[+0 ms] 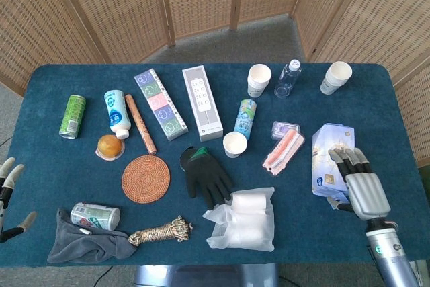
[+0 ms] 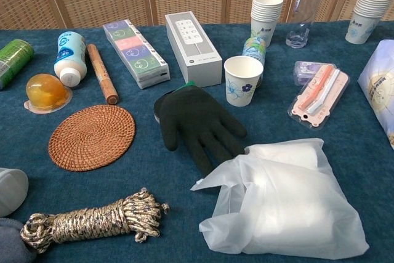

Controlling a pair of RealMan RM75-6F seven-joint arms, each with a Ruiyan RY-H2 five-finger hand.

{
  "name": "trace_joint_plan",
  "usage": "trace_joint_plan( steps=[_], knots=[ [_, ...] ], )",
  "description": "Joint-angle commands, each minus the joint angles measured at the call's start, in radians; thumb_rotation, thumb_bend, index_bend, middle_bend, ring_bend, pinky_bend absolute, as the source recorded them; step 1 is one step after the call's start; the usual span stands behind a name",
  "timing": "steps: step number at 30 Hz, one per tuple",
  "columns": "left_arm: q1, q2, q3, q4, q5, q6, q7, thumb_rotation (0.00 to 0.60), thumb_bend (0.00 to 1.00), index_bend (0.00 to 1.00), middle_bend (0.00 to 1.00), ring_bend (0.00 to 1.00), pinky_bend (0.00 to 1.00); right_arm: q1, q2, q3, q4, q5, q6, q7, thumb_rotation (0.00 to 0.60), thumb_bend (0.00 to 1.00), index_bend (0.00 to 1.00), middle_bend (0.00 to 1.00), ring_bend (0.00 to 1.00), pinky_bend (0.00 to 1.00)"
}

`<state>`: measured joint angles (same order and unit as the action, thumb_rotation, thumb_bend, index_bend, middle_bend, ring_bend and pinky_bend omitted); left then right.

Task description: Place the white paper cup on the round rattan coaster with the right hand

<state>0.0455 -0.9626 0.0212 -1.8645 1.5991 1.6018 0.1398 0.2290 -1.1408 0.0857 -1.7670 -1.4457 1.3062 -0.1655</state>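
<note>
A single white paper cup (image 1: pixel 235 144) (image 2: pixel 243 79) with a blue flower print stands upright near the table's middle, beside a tall can. The round rattan coaster (image 1: pixel 146 178) (image 2: pixel 92 136) lies flat to its left, with nothing on it. My right hand (image 1: pixel 359 183) hovers open at the right side, its fingers spread over the lower edge of a blue tissue pack (image 1: pixel 330 158), well right of the cup. My left hand (image 1: pixel 9 196) shows only at the far left edge, fingers apart, holding nothing. Neither hand appears in the chest view.
A black glove (image 1: pixel 205 173) and a white plastic bag (image 1: pixel 244 220) lie on the near side of the cup. Stacks of cups (image 1: pixel 259 80) (image 1: pixel 335 76), a water bottle (image 1: pixel 287 78), boxes (image 1: pixel 202 103), a razor pack (image 1: pixel 283 152), rope (image 1: pixel 161 231), a can (image 1: pixel 95 216) on grey cloth.
</note>
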Motion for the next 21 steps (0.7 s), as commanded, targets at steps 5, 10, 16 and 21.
trace_joint_plan(
  steps=[5, 10, 16, 21],
  knots=[
    [-0.004, -0.003, -0.002, 0.004, -0.01, -0.01, 0.0, 0.6, 0.28, 0.0, 0.0, 0.0, 0.0, 0.116, -0.075, 0.063, -0.074, 0.058, -0.113, -0.114, 0.6, 0.0, 0.0, 0.0, 0.0, 0.0],
    [-0.006, -0.003, -0.005, 0.007, -0.018, -0.014, -0.002, 0.6, 0.28, 0.0, 0.0, 0.0, 0.0, 0.195, -0.155, 0.102, -0.076, 0.143, -0.185, -0.195, 0.6, 0.0, 0.0, 0.0, 0.0, 0.0],
    [-0.007, 0.002, -0.01, 0.011, -0.031, -0.017, -0.017, 0.6, 0.28, 0.0, 0.0, 0.0, 0.0, 0.29, -0.279, 0.15, 0.016, 0.255, -0.249, -0.235, 0.6, 0.0, 0.0, 0.0, 0.0, 0.04],
    [-0.012, -0.001, -0.013, 0.016, -0.044, -0.028, -0.018, 0.6, 0.28, 0.0, 0.0, 0.0, 0.0, 0.351, -0.355, 0.173, 0.106, 0.316, -0.283, -0.256, 0.6, 0.0, 0.0, 0.0, 0.0, 0.07]
  ],
)
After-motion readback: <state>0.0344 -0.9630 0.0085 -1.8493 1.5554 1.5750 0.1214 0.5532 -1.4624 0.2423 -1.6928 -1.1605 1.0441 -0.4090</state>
